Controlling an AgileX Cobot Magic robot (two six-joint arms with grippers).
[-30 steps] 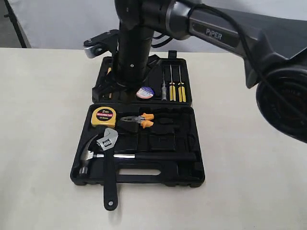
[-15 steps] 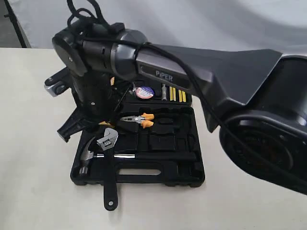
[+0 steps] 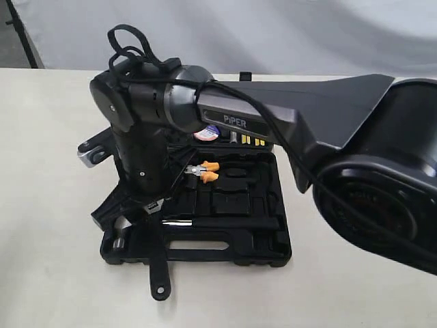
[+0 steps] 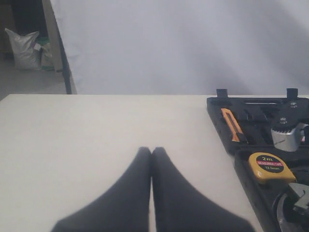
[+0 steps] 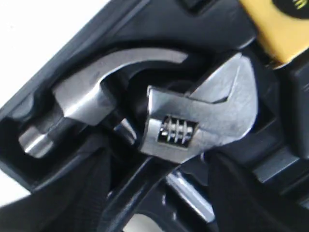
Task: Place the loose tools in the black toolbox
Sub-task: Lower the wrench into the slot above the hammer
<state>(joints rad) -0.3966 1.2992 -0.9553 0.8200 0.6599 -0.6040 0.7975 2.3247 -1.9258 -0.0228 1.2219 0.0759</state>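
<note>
**Right gripper open over the wrench**

The black toolbox (image 3: 273, 254) lies open. The right gripper (image 5: 164, 191) is spread wide, holding nothing. The left gripper (image 4: 151, 157) is pinched closed and empty. The hammer (image 5: 91, 92) sits in its recess with the adjustable wrench (image 5: 207, 116) lying across it. The tape roll (image 3: 206, 133) is in the far half.

Open black toolbox (image 3: 273, 249) holding many tools.
Its 2 halves lie flat on the surface (image 3: 54, 137). The claw hammer (image 3: 225, 223) sits in its recess in the near half. The adjustable wrench (image 5: 203, 121) lies across the hammer's chrome shaft, its handle overhanging the front edge. The tape roll (image 3: 206, 134) rests in the far half.
</note>
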